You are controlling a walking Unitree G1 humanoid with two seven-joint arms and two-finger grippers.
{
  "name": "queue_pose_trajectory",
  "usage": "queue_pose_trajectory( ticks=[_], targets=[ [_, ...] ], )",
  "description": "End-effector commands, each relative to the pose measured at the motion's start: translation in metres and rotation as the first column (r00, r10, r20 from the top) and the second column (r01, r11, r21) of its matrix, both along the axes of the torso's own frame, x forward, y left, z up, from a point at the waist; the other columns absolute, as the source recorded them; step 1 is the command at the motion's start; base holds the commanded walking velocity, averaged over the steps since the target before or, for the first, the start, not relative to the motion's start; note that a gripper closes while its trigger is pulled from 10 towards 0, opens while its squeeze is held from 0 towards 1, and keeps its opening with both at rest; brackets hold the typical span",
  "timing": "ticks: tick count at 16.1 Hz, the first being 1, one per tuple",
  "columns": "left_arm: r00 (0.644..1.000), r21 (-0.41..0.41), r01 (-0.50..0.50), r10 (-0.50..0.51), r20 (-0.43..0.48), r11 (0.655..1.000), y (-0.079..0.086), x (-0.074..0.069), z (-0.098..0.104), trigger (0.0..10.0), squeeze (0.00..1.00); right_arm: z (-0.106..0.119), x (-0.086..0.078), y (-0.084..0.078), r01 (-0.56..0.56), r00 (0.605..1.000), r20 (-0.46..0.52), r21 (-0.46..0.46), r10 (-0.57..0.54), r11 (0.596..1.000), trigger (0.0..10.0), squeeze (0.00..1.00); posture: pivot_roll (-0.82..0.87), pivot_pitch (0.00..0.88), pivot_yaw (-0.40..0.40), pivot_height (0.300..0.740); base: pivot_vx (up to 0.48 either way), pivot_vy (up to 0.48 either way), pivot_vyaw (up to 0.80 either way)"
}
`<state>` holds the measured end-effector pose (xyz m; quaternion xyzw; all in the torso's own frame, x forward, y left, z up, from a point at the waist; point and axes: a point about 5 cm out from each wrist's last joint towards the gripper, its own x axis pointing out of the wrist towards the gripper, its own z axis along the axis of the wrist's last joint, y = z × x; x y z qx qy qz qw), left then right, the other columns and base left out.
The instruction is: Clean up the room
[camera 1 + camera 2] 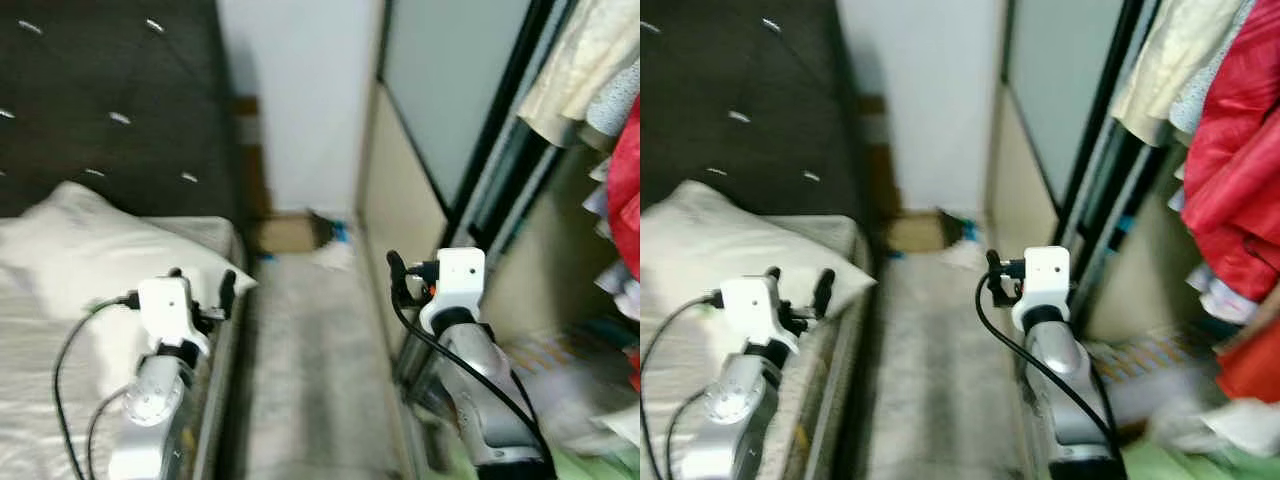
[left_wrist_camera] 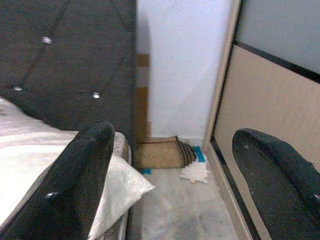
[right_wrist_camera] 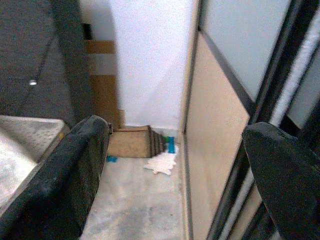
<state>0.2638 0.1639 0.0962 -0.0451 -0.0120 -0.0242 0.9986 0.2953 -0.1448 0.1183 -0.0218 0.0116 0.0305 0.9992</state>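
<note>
The robot faces a narrow strip of floor [image 1: 300, 370] between the bed [image 1: 60, 330] and the wardrobe [image 1: 400, 200]. Both arms are raised; the left pincer [image 2: 170, 175] and the right pincer [image 3: 175, 175] are each spread wide and hold nothing. The likely things to tidy lie at the far end of the floor against the wall: a brown cardboard stack [image 3: 132, 141] and, just beside it, a white crumpled scrap [image 3: 161, 163]. This looks like the approach step; next comes walking forward and bending down.

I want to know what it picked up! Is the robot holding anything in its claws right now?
No, nothing is held. The left gripper and right gripper are both open, with only floor and wall between their fingers.
</note>
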Motion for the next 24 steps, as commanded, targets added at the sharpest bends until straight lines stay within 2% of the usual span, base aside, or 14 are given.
queue_pose_trajectory(
  ticks=[1, 9, 11, 13, 16, 17, 18, 21, 22, 23, 24],
  targets=[
    [1.0, 0.014, 0.003, -0.004, 0.017, 1.0, 0.0, 0.001, 0.004, 10.0, 0.0, 0.001, 0.002, -0.003, 0.008, 1.0, 0.002, 0.002, -0.008, 1.0, 10.0, 0.0, -0.01, 0.0, -0.028, 0.74, 0.0, 0.0, 0.8],
    [1.0, 0.013, -0.011, 0.01, 0.026, 1.0, -0.002, 0.003, 0.005, 10.0, 0.0, -0.003, 0.003, 0.001, -0.011, 1.0, -0.01, 0.012, 0.011, 1.0, 10.0, 0.0, 0.0, 0.0, -0.033, 0.74, 0.0, 0.0, 0.8],
    [0.997, 0.074, -0.067, 0.065, 0.031, 0.995, 0.003, 0.004, 0.005, 10.0, 0.0, -0.002, 0.004, 0.003, -0.018, 1.0, -0.004, 0.009, 0.018, 1.0, 10.0, 0.0, 0.0, 0.0, -0.033, 0.74, 0.0, 0.0, 0.8],
    [0.996, 0.044, -0.094, 0.093, 0.016, 0.995, 0.005, 0.005, 0.005, 10.0, 0.0, -0.004, 0.004, 0.003, -0.016, 1.0, -0.008, 0.007, 0.016, 1.0, 10.0, 0.0, 0.01, 0.0, -0.034, 0.74, 0.0, 0.0, 0.8],
    [0.985, 0.107, -0.169, 0.171, -0.006, 0.98, 0.008, 0.005, 0.005, 10.0, 0.0, -0.004, 0.003, 0.005, -0.024, 1.0, -0.005, 0.006, 0.024, 1.0, 10.0, 0.0, 0.0, 0.0, -0.035, 0.74, 0.0, 0.0, 0.8],
    [0.996, 0.135, -0.088, 0.086, 0.015, 0.987, 0.004, 0.006, 0.006, 10.0, 0.0, -0.003, 0.005, 0.005, -0.025, 1.0, -0.003, 0.005, 0.025, 1.0, 10.0, 0.0, 0.0, 0.0, -0.033, 0.74, 0.0, 0.0, 0.8],
    [0.999, 0.103, -0.036, 0.034, 0.02, 0.994, 0.001, 0.004, 0.006, 10.0, 0.0, -0.002, 0.006, 0.005, -0.023, 1.0, 0.001, 0.004, 0.023, 1.0, 10.0, 0.0, 0.0, 0.0, -0.033, 0.74, 0.0, 0.0, 0.8],
    [0.997, 0.091, -0.082, 0.081, 0.019, 0.992, 0.002, 0.004, 0.006, 10.0, 0.0, -0.003, 0.005, 0.004, -0.019, 1.0, 0.0, 0.005, 0.019, 1.0, 10.0, 0.0, -0.01, 0.0, -0.028, 0.74, 0.0, 0.0, 0.8],
    [0.993, 0.13, -0.117, 0.116, 0.011, 0.985, 0.006, 0.005, 0.004, 10.0, 0.0, -0.004, 0.004, 0.004, -0.019, 1.0, -0.002, 0.006, 0.019, 1.0, 10.0, 0.0, -0.01, 0.0, -0.028, 0.74, 0.0, 0.0, 0.8],
    [0.994, 0.087, -0.112, 0.113, -0.002, 0.99, 0.007, 0.006, 0.002, 10.0, 0.0, -0.004, 0.004, 0.005, -0.02, 1.0, -0.003, 0.007, 0.02, 1.0, 10.0, 0.0, -0.01, 0.0, -0.025, 0.74, 0.0, 0.0, 0.8],
    [0.995, 0.089, -0.095, 0.095, 0.004, 0.992, 0.008, 0.007, 0.003, 10.0, 0.0, -0.004, 0.004, 0.005, -0.019, 1.0, -0.003, 0.009, 0.019, 1.0, 10.0, 0.0, -0.01, 0.0, -0.025, 0.74, 0.0, 0.0, 0.8]
  ],
)
